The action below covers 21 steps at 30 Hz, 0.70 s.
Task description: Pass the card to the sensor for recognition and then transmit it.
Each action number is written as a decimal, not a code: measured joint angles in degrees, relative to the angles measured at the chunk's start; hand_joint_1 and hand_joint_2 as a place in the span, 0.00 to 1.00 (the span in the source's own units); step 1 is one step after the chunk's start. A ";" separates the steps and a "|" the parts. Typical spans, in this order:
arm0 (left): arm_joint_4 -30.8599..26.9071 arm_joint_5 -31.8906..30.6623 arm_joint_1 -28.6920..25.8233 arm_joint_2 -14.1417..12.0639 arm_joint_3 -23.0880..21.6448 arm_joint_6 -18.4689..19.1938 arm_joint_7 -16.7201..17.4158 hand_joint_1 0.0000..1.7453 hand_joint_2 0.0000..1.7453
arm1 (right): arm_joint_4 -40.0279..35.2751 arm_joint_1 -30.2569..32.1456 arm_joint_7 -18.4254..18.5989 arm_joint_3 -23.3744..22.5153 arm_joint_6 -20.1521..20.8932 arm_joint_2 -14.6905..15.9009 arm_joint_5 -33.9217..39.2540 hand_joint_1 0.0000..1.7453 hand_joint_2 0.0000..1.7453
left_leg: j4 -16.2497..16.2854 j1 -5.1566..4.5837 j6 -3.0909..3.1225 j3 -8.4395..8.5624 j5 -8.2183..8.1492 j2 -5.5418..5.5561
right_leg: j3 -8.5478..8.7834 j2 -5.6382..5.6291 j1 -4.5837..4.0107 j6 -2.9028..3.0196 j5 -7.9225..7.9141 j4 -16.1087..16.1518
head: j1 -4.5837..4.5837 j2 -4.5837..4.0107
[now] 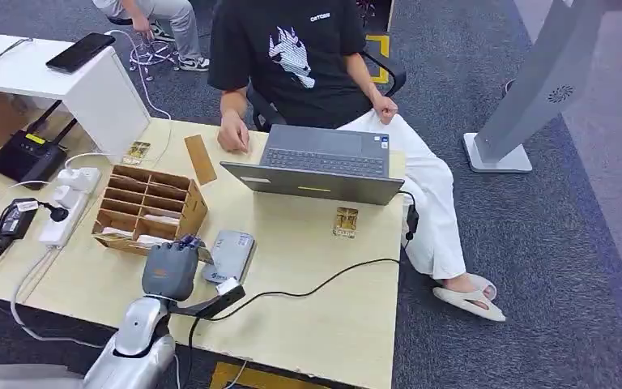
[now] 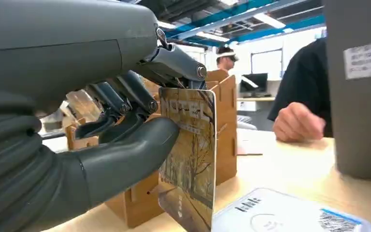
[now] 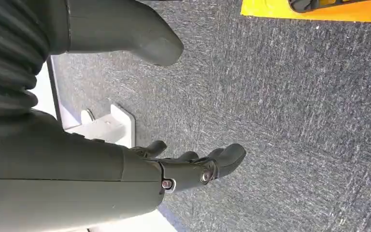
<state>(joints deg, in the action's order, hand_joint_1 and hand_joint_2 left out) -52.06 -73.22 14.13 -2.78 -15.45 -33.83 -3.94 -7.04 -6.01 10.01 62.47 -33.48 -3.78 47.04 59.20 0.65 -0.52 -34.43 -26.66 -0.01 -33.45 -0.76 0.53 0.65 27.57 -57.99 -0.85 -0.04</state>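
I have the left hand (image 2: 125,125) pinching a thin, glossy printed hotel key card (image 2: 189,159) between the thick grey thumb and the darker fingers (image 2: 121,99), gripping it at its upper edge so the card hangs upright, its lower corner just above the flat pale-grey card reader (image 2: 290,215). In the head view the left hand (image 1: 170,271) sits at the near-left of the table, just beside the reader (image 1: 231,254), with the brown partitioned cardboard card box (image 1: 150,207) right behind it.

By my read this card is very light, stiff with a little flex, and slick on its faces, so a pinch near one edge may let it swivel or slide. I would keep the hold firm, well onto the face, leaving the lower half free for the sensor.

The right hand (image 3: 188,169) hangs over the grey carpet, fingers loosely apart and holding nothing.

The surface is a pale wooden table (image 1: 324,300), smooth and flat, crossed by a black cable (image 1: 324,279). Further off stands an open grey laptop (image 1: 324,166), with a second printed card (image 1: 345,221) lying near it, and a seated person in a black T-shirt (image 1: 291,57) at the far edge resting a hand on the table. A white power strip (image 1: 69,203) lies at the left.
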 joint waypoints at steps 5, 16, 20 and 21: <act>-6.91 2.88 -0.78 -0.11 0.02 1.27 -1.94 1.00 1.00 | 0.00 0.01 -0.04 0.07 -0.04 0.00 0.59 0.00 1.00 | 0.00 0.00 0.00 -0.04 0.00 0.05 | -0.01 0.06 0.00 0.00 0.00 0.00 | 0.00 0.00; -13.13 2.44 -0.91 -0.70 0.02 3.28 -1.64 1.00 1.00 | 0.00 0.01 -0.50 0.30 0.00 0.00 0.79 0.00 1.00 | 0.00 0.00 0.00 -0.02 0.00 0.06 | -0.01 0.07 0.00 -0.01 0.01 0.00 | 0.00 0.00; -13.03 1.26 -0.74 -0.85 0.02 3.39 -0.80 1.00 1.00 | 0.00 -0.01 -0.37 0.94 0.07 -0.02 0.79 0.00 1.00 | 0.00 0.00 0.00 -0.03 0.00 0.06 | -0.01 0.06 0.00 -0.01 0.01 0.00 | 0.00 0.00; -12.92 1.11 -0.67 -0.87 0.02 3.32 -0.63 1.00 1.00 | 0.00 -0.02 -0.18 1.05 0.07 -0.02 0.79 0.00 1.00 | 0.00 0.00 0.00 -0.03 0.00 0.06 | -0.01 0.06 0.00 -0.01 0.01 0.00 | 0.00 0.02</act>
<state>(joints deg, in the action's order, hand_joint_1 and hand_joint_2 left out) -64.98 -72.10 13.47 -3.65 -15.43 -30.51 -4.57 -7.04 -6.03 9.83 63.52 -33.42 -3.80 47.82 59.19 0.65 -0.52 -34.46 -26.66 0.04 -33.46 -0.70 0.53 0.64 27.57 -57.99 -0.85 -0.02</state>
